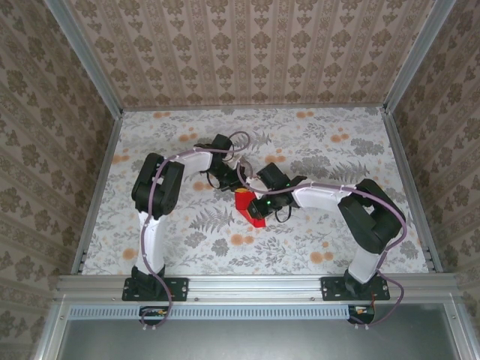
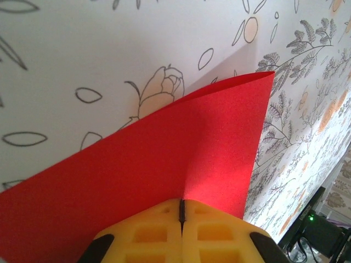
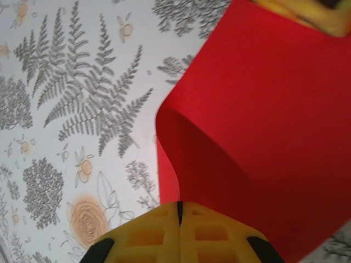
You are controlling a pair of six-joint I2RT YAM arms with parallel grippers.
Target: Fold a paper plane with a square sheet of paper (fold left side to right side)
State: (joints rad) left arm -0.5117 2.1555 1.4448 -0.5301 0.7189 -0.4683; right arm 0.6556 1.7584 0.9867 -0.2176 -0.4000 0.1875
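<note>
The square sheet of paper [image 1: 249,208] is bright red and lies near the middle of the table, bent over on itself between my two arms. In the left wrist view the paper [image 2: 164,164] rises as a curved sheet, and my left gripper [image 2: 181,211] is shut on its near edge. My right gripper [image 3: 179,211] is shut on another edge of the paper [image 3: 263,120], which curls into a loop just ahead of the yellow fingers. From above, the left gripper [image 1: 231,182] and right gripper [image 1: 259,198] meet close together over the sheet.
A floral tablecloth [image 1: 187,232] covers the table, with patterned walls on three sides. Yellow fingers of the left gripper [image 3: 307,11] show at the top right of the right wrist view, on the paper's far edge. A metal rail [image 1: 255,285] runs along the near edge.
</note>
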